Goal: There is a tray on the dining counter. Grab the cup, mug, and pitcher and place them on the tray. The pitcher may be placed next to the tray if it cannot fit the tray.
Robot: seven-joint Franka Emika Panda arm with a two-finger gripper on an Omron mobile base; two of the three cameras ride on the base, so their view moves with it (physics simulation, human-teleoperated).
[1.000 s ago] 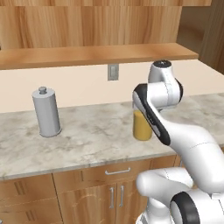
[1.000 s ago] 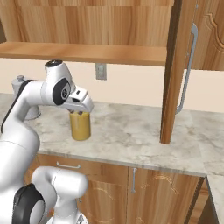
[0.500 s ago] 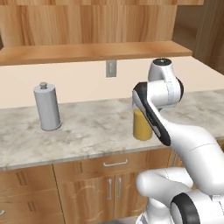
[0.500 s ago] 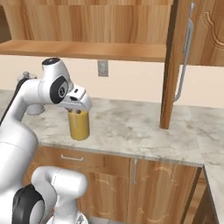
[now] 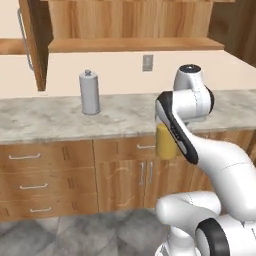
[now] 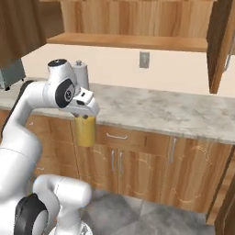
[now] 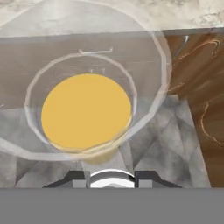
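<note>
Orange-filled glass pitcher [image 6: 85, 131] hanging upright from the end effector [image 6: 85, 115], clamped at the rim, long axis vertical. Carried clear of the tabletop [image 5: 60, 117], out past its front edge and in front of the wooden cabinets [image 5: 50, 175], over grey floor [image 7: 157, 144]. Grey metal canister [image 5: 89, 93] near the tabletop's back edge, well apart. Nothing close in the pitcher's way.
</note>
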